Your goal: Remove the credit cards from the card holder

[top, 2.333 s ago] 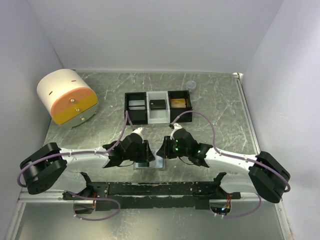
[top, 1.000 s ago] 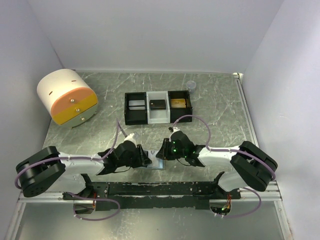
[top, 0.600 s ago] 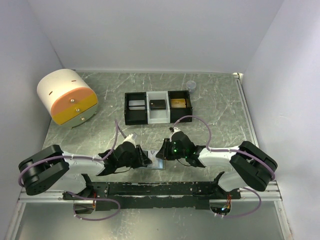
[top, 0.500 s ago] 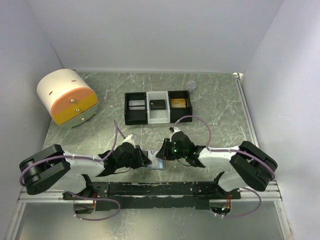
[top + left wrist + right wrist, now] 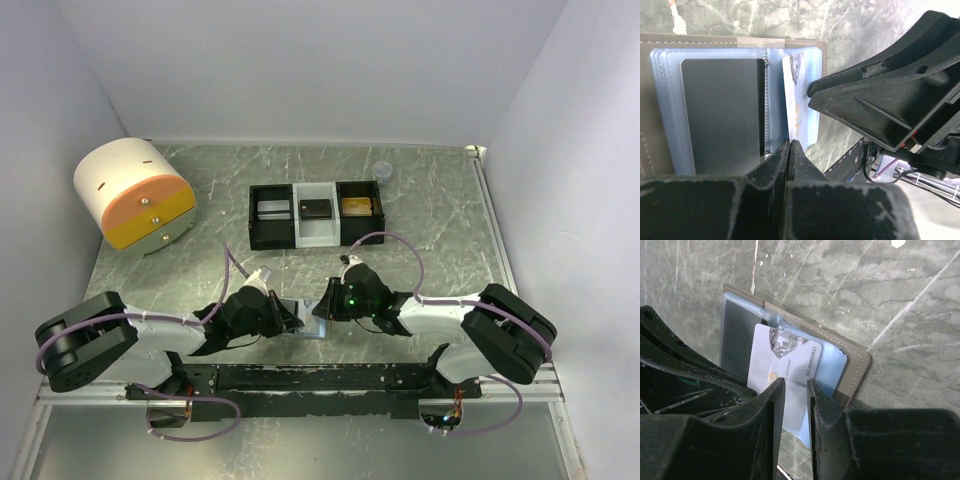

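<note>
The card holder (image 5: 856, 361) is seen lying open and flat on the table (image 5: 440, 220) at the near edge, between the two grippers. It shows a grey stitched border and pale blue clear sleeves, with a dark grey card (image 5: 722, 115) tucked in one leaf and a white card (image 5: 790, 367) sticking partway out of the other. Both arms are folded low and inward over it. The left gripper (image 5: 790, 146) is set at the holder's near edge by the fold, its fingers pressed together; whether a sleeve is pinched cannot be told. The right gripper (image 5: 794, 386) is held over the white card, fingers a narrow gap apart, the card showing in that gap. Farther back, the three-compartment tray (image 5: 252, 218) is loaded: a pale item in its left black bay, a dark one in the white middle, a gold one at right.
</note>
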Controlling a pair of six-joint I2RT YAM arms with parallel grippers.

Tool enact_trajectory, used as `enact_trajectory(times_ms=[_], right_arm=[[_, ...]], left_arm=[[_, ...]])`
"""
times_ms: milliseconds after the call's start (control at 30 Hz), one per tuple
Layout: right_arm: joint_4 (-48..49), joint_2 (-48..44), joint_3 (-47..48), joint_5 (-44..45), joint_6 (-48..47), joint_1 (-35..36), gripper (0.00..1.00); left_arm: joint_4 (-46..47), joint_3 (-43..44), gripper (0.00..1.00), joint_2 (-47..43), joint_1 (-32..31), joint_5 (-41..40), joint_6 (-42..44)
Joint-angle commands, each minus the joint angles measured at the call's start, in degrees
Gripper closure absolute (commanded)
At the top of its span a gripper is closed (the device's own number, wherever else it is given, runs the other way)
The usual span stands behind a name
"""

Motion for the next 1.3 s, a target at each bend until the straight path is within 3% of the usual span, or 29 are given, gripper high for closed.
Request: enact_trajectory(times_ms=[0,233,400,567,733,900,1033,1167,1267], right_arm=[[-8.94,0.09,-1.66,1.04,-1.54,-0.12,0.74],[-15.0,-0.91,4.69,-0.45,-8.25,-0.53,0.72],[-11.23,-2.7,6.75,-6.67,-8.57,-0.52,0.71],[-8.79,1.09,8.19,-8.77,-8.05,-0.58,0.71],[-17.14,3.44,9.44,0.32,-10.21,-1.04,0.71],[-14.57,2.78,6.82,-0.71,-8.49,-1.22,0.73],[-12.24,2.01,4.56,-0.83,-6.61,-1.28,0.74],[-11.41,1.65,3.22,-0.91,-5.78,-1.37,0.74],[-11.65,1.27,3.04,-0.79,-5.76,-1.39,0.74]], left_arm=[[1.34,-0.11,0.93,-1.23,-0.32,0.18,-0.14],[-7.47,2.63,0.93,-3.79,-0.32,-1.36,1.37],[-11.91,5.42,0.93,-3.96,-0.32,-1.48,3.33],[-11.76,5.21,0.92,-5.27,-0.4,-1.31,3.87],[-7.96,4.71,0.8,-4.91,-0.4,-0.19,4.11],[-3.8,5.08,0.69,-1.56,-0.41,0.58,3.61],[-2.76,5.98,0.65,0.91,-0.4,0.53,3.41],[-2.9,7.22,0.71,2.17,-0.4,0.63,3.68],[-4.28,7.57,0.82,1.34,-0.4,0.34,4.06]])
